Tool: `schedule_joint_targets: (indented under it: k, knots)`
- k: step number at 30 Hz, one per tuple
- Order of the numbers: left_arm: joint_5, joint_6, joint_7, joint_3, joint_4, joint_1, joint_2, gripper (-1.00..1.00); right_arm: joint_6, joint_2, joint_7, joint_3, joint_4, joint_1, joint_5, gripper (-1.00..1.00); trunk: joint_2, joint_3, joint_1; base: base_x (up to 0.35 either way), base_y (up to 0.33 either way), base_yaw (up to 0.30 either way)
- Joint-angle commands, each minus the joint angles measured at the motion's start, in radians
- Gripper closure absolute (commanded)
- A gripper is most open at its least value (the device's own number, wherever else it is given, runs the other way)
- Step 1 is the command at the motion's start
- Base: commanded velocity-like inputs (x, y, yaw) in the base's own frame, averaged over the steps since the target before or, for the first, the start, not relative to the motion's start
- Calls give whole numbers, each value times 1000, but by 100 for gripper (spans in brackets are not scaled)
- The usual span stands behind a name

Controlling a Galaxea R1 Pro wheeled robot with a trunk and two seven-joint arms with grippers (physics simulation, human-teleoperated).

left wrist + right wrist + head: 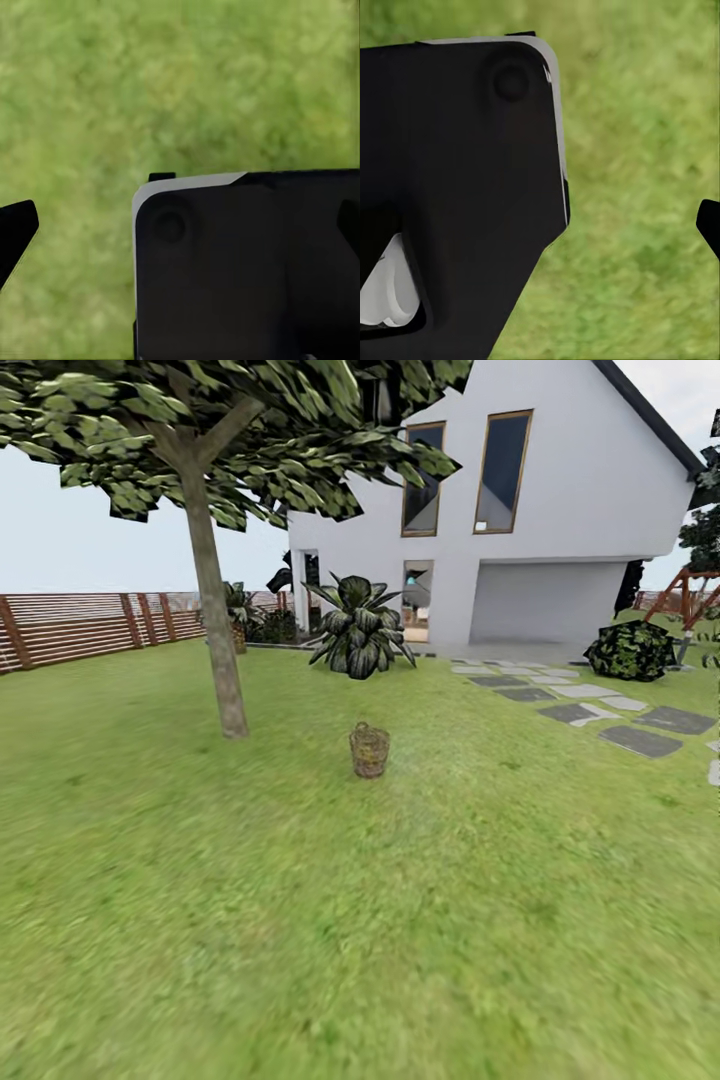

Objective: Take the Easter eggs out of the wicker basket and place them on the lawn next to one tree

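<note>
In the head view the wicker basket (369,749) stands upright on the lawn (350,920), some way ahead of me. The tree (216,630) with its pale trunk rises just left of the basket and slightly farther back. At this distance no Easter eggs can be made out inside the basket. In the left wrist view my left gripper (180,229) hangs over bare grass, its dark fingertips (15,232) far apart, in front of a black part of my own body (247,270). My right gripper (540,225) also stands open over grass, with one fingertip (709,225) at the picture's edge.
A white house (560,510) stands behind the lawn, with a dark broad-leaved plant (358,626) before it. Grey stepping stones (600,715) run along the right, near a dark shrub (630,650). A brown slat fence (90,625) closes the left side.
</note>
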Motion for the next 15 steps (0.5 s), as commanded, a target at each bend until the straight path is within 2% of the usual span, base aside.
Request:
schedule_joint_targets:
  k: [1, 15]
  knots:
    - [-1, -3, 0, -2, 1, 0, 0, -100, -3, 0, 0, -6, 0, 0, 0, -100, -1, -1, 1, 336, 0, -51]
    - [-1, -3, 0, -2, 1, 0, 0, -100, -2, 3, 0, 6, 0, 0, 8, -100, -1, -1, 1, 336, 0, -9]
